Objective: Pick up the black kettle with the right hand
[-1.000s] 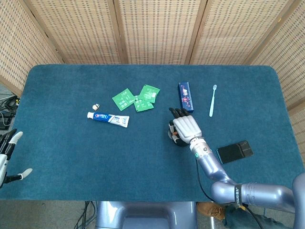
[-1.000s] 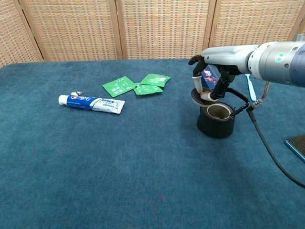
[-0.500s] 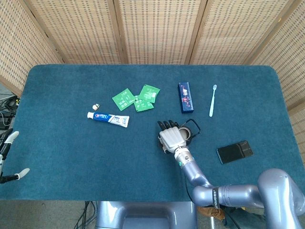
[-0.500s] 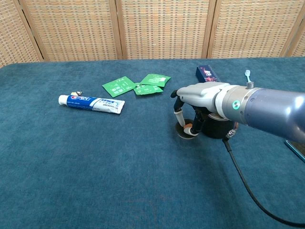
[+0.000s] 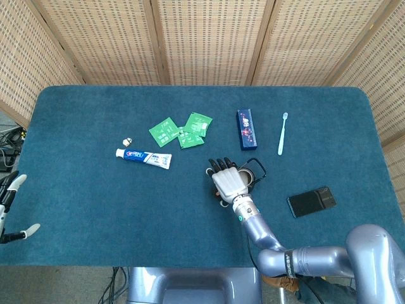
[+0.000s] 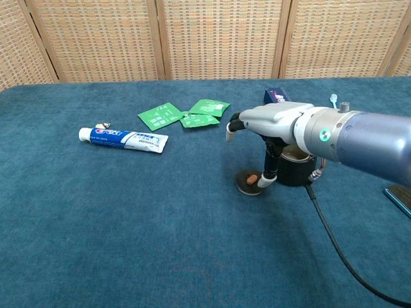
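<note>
The black kettle [image 6: 294, 173] stands lidless on the blue cloth, its wire handle [image 5: 257, 166] leaning out to the right. Its round lid [image 6: 250, 182] with a brown knob lies flat on the cloth just left of it. My right hand [image 6: 273, 119] hovers over the lid and the kettle's left side with its fingers spread and nothing in its grasp; the thumb tip [image 6: 268, 180] hangs by the lid's right edge. In the head view this right hand [image 5: 226, 181] covers the lid and part of the kettle [image 5: 250, 178]. My left hand [image 5: 9, 212] is off the table's left edge, fingers apart.
A toothpaste tube [image 6: 123, 137] and green sachets [image 6: 186, 114] lie to the left and behind. A blue box [image 5: 247, 128] and a toothbrush [image 5: 282, 133] lie beyond the kettle. A phone [image 5: 311, 201] lies to its right.
My right hand took the lid off the kettle, carried it left and down, and let it go on the cloth. The hand has since risen a little.
</note>
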You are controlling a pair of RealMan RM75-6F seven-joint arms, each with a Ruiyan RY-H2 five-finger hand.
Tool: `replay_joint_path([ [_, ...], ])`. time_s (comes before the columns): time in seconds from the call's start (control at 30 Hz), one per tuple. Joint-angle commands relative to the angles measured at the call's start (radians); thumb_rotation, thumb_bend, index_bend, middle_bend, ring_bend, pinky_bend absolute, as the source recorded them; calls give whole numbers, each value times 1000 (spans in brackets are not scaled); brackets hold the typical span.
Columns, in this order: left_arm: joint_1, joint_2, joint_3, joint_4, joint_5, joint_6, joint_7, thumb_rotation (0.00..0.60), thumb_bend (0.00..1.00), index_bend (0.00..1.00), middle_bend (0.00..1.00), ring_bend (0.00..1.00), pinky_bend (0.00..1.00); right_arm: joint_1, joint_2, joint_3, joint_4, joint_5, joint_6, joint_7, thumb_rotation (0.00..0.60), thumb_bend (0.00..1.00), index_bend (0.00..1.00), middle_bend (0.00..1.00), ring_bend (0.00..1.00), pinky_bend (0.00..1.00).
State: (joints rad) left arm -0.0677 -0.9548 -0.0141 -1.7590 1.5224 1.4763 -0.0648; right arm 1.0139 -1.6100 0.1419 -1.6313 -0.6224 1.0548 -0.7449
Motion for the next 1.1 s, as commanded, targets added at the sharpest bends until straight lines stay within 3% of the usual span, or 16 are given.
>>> replay_joint_path([
  [0.03,1,1,1,-1,4,3,-1,600,0,0,0,0,0,-34,92,9,-111,-64,43,27,600,222,218,0,0,0],
  [0.27,9,3,8,0,29,23,-9,600,0,0,0,0,0,-165,312,-63,-249,-316,142,138,600,215,217,0,0,0],
  [0.47,23,-3,20,3,63,53,-9,600,0,0,0,0,0,-355,454,-173,-157,-609,285,396,600,86,183,0,0,0],
  [0.63,32,-11,27,6,83,72,-2,600,0,0,0,0,0,-451,474,-214,-59,-708,364,539,600,0,109,0,0,0],
  [0.93,49,-32,41,20,117,101,20,600,0,0,0,0,0,-646,443,-275,86,-780,516,678,600,0,61,0,0,0],
  [1.1,50,-41,42,27,122,101,29,600,0,0,0,0,0,-707,420,-274,132,-814,557,705,600,0,63,0,0,0],
])
